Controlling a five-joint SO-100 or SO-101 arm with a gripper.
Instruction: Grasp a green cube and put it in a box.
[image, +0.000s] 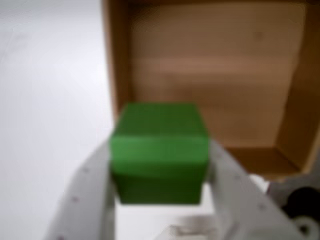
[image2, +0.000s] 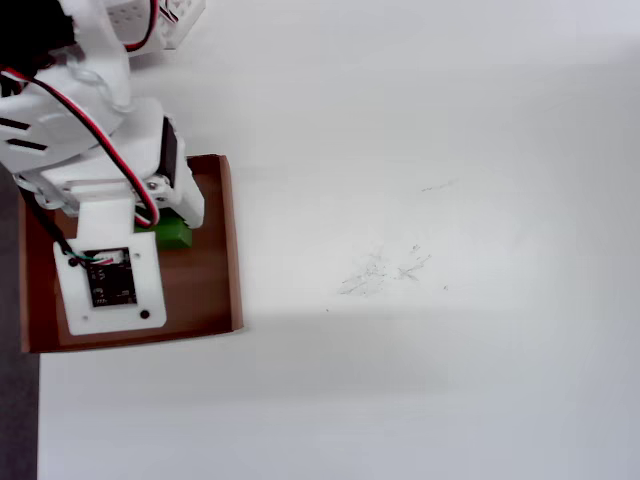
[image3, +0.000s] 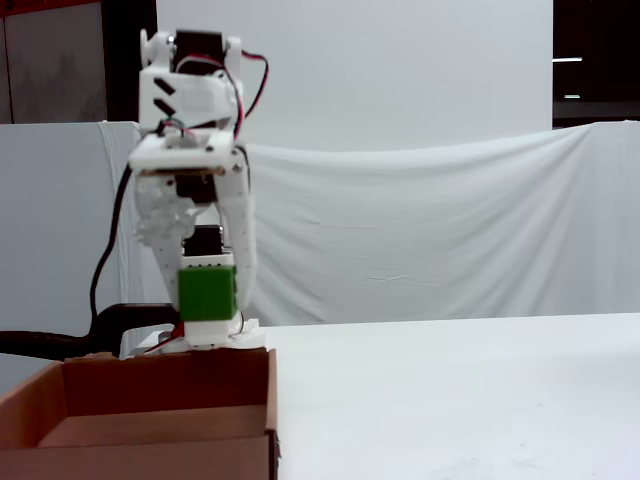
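The green cube (image: 159, 152) sits between my two white fingers, which press on its left and right sides; my gripper (image: 159, 165) is shut on it. In the fixed view the cube (image3: 207, 291) hangs in the gripper (image3: 208, 300) above the far wall of the brown box (image3: 150, 430). In the overhead view a corner of the cube (image2: 174, 234) shows beside the arm, over the box (image2: 205, 290). In the wrist view the box (image: 215, 65) lies below and ahead, its floor bare.
The white table (image2: 430, 250) spreads to the right of the box, with faint scratch marks (image2: 385, 268). The arm's body (image2: 80, 130) covers the box's left part in the overhead view. A white cloth backdrop (image3: 430, 230) hangs behind the table.
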